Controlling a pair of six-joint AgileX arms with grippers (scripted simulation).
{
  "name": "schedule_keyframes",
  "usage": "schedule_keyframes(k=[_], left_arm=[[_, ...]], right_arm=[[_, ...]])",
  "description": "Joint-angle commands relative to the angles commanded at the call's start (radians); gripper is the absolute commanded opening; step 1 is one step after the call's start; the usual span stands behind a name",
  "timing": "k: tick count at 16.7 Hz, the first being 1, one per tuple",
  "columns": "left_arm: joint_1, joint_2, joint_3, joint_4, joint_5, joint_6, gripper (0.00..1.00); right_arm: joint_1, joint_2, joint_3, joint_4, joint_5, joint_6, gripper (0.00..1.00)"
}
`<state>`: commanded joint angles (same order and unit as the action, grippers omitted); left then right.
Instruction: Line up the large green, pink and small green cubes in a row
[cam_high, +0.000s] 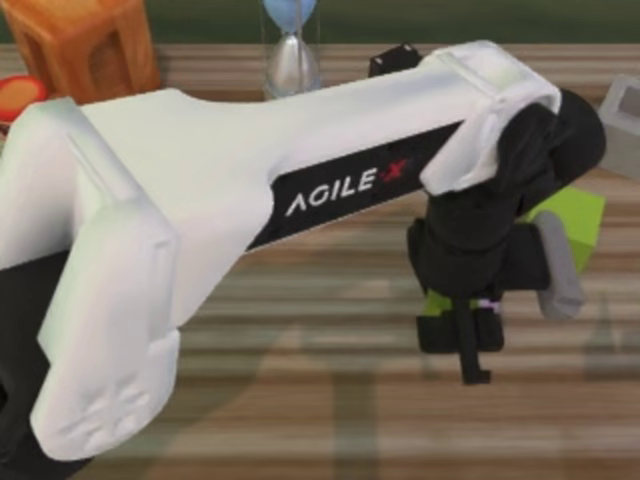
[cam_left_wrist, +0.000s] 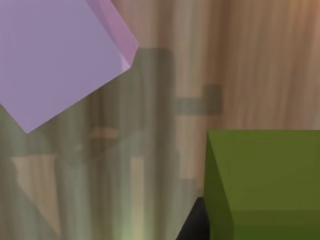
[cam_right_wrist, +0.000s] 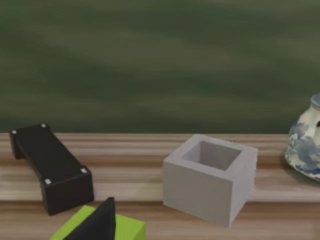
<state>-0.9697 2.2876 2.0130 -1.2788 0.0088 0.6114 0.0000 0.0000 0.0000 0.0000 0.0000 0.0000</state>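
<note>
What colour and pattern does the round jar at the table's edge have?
White with a blue pattern; the jar shows best, though only partly, in the right wrist view.

One legible marking appears. In the top view, the word "AGILEX" is printed in white capital letters, with its final X in red, on a black panel (cam_high: 350, 190) set into the side of the left arm (cam_high: 250, 170), a white casing. Neither wrist view carries any readable text, label or number.
</note>
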Motion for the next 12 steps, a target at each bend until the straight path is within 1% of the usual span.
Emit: schedule_keyframes(k=[3, 9, 12], left_arm=[[0.002, 0.000, -0.015, 0.019, 0.000, 0.002, 0.00], [-0.002, 0.057, -0.145, 0.206, 0.002, -0.003, 0.00], [-0.004, 0.067, -0.164, 0.231, 0.001, -0.003, 0.00]], right_arm=[[0.000, 0.000, 0.000, 0.000, 0.000, 0.000, 1.00], [0.000, 0.000, 0.000, 0.000, 0.000, 0.000, 1.00], [0.000, 0.000, 0.000, 0.000, 0.000, 0.000, 1.00]])
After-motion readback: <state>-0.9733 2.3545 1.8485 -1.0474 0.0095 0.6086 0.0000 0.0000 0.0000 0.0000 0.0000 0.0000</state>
